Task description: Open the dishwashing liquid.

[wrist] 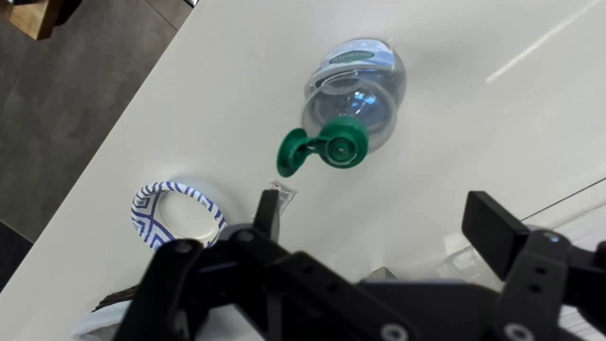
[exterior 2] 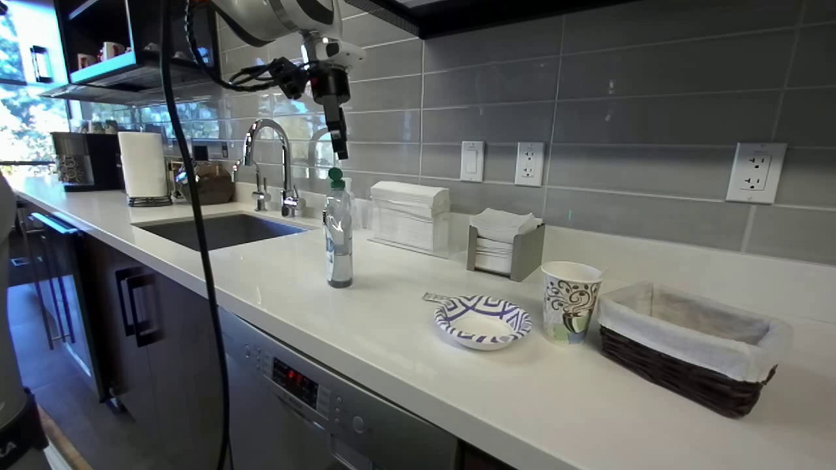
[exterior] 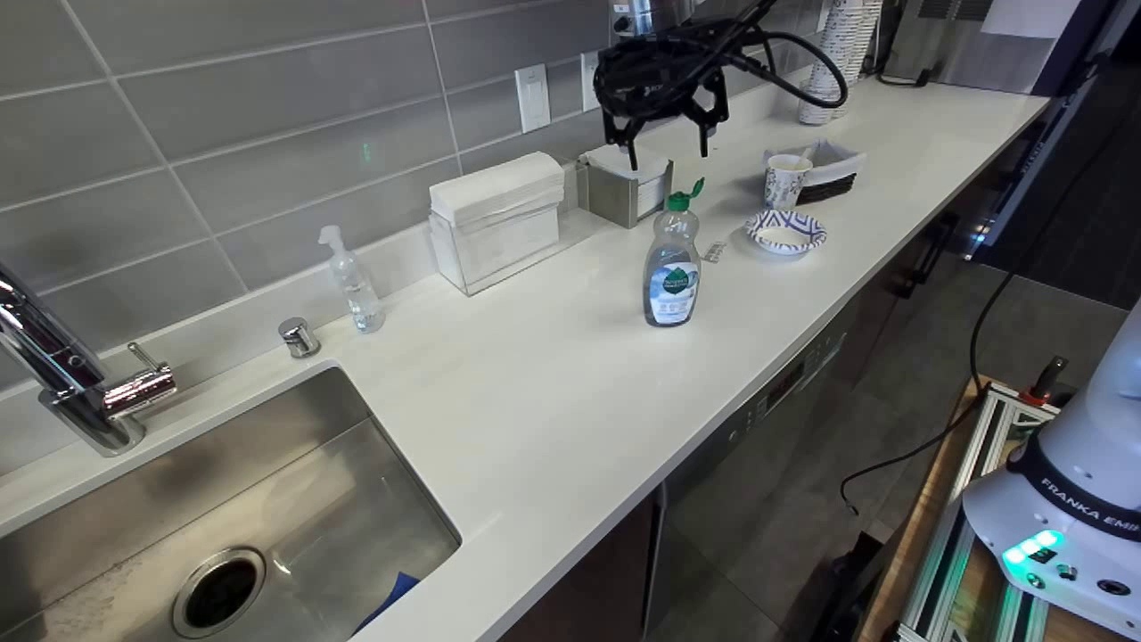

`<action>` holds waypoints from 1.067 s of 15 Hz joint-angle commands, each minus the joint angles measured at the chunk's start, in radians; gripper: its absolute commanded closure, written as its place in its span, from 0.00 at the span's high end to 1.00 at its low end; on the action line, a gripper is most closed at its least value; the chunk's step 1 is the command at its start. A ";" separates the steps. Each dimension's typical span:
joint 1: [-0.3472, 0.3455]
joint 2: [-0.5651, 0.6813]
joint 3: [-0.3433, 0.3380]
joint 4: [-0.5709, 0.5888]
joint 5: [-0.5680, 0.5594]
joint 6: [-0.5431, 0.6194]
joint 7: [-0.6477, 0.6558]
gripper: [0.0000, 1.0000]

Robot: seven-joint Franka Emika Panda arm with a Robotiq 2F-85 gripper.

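Observation:
The dishwashing liquid is a clear plastic bottle with a white-and-blue label [exterior: 672,283] and a green flip-top cap. It stands upright on the counter and also shows in an exterior view [exterior 2: 339,241]. In the wrist view, the bottle [wrist: 352,102] is seen from above. Its green lid is flipped up, hanging by its hinge beside the spout. My gripper [exterior: 669,159] is above the bottle, apart from it; it also shows from the side [exterior 2: 341,155]. In the wrist view, the gripper's fingers [wrist: 376,215] are wide apart with nothing between them, below the cap in the picture.
A patterned bowl [exterior 2: 483,321], a paper cup [exterior 2: 571,300] and a lined basket [exterior 2: 686,333] stand along the counter. A napkin holder [exterior: 624,192], a paper towel holder [exterior: 499,227] and a pump bottle [exterior: 355,285] line the wall. The sink [exterior: 401,473] opens beyond the bottle.

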 commanded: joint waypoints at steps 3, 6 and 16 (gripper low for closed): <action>0.005 -0.047 0.018 -0.029 0.069 -0.041 -0.109 1.00; -0.002 -0.097 0.016 -0.031 0.075 -0.113 -0.216 1.00; -0.058 -0.211 -0.002 -0.052 0.085 -0.101 -0.616 1.00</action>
